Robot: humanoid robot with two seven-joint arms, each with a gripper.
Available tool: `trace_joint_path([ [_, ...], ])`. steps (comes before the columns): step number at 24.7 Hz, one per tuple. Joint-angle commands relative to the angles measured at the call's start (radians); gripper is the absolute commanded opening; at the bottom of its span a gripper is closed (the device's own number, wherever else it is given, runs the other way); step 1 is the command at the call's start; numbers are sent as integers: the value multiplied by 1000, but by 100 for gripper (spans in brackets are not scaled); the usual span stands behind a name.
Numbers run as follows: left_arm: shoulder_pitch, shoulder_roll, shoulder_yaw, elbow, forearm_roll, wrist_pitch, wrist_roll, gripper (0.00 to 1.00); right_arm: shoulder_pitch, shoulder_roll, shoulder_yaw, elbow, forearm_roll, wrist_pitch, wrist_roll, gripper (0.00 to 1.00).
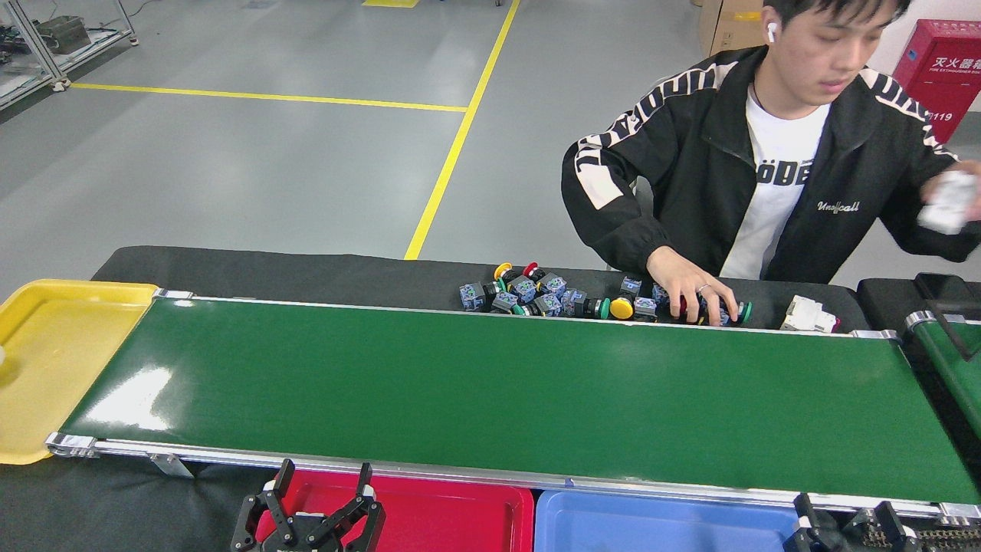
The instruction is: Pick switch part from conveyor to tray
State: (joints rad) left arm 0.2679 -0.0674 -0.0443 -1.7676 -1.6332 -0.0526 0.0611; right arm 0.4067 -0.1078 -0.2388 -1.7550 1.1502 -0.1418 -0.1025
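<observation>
A factory floor: beyond the conveyor lies grey painted floor with yellow lane lines; a red fire-extinguisher cabinet stands far right.

A single head view looks forward and down from above the near edge of the conveyor, the belt spanning the width at mid-distance, the trays cut off by the bottom edge, and a seated person and the grey floor beyond.
</observation>
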Motion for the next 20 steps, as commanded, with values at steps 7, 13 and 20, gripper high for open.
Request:
trace_joint_path([
  [7,-6,8,-2,-13,3,-4,6,100,-6,-1,-5,-14,-3,-9,-11,99],
  [13,4,0,-6,-13,3,-4,6,100,-6,-1,-5,-14,-3,-12,-11,99],
  [20,5,8,-5,-13,1,-3,6,100,-8,-1,-5,-14,-3,-12,-9,99],
])
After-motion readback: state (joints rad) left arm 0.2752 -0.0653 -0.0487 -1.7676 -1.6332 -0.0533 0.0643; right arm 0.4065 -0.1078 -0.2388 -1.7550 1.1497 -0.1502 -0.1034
